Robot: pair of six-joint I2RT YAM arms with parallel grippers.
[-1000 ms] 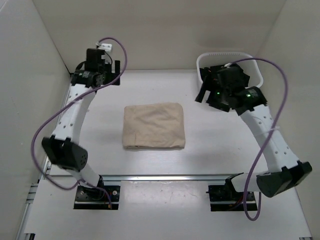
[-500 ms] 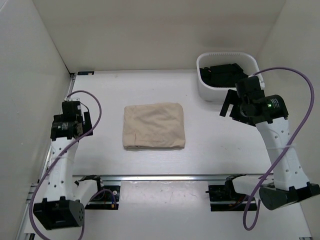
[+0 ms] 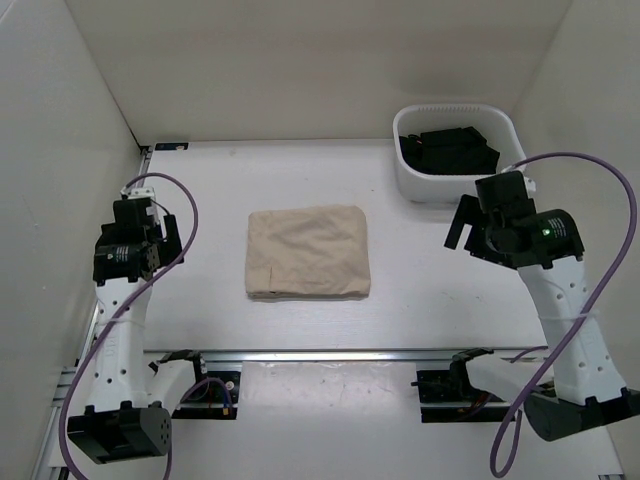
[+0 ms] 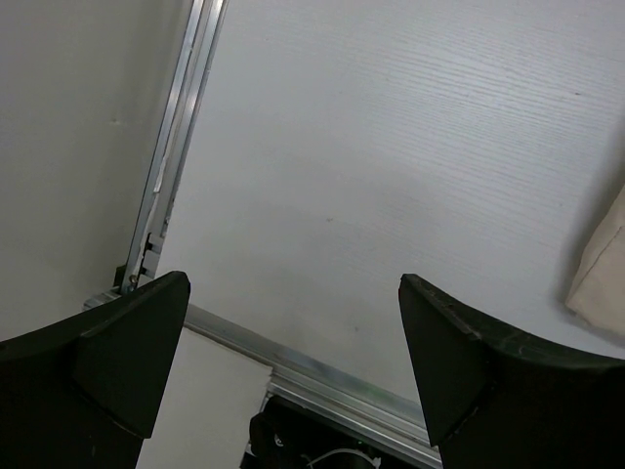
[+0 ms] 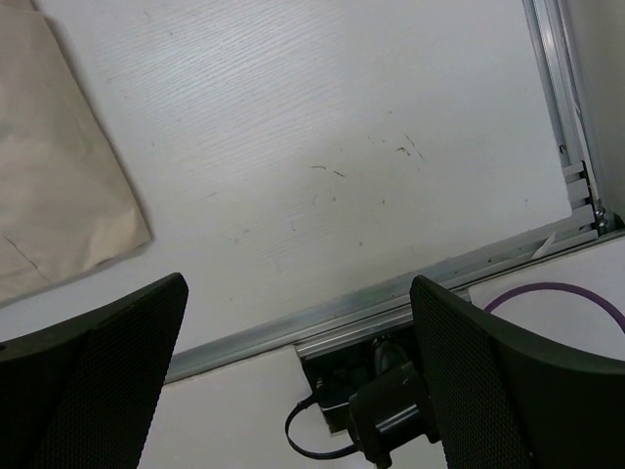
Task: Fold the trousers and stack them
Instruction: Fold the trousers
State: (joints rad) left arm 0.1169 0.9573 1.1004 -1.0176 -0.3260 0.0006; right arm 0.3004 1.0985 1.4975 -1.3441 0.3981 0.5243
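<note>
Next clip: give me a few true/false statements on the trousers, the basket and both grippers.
1. The trousers lie folded in a rectangle on the table. True.
2. The left gripper is shut on the trousers. False: it is open and empty, apart from them.
3. Black garments lie in the white basket. True.
4. The right gripper holds a black garment. False: it is open and empty.

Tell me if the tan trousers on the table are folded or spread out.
Folded. The trousers lie on the table as one compact rectangular bundle, with no separate legs or waistband stretching out from it.
</note>
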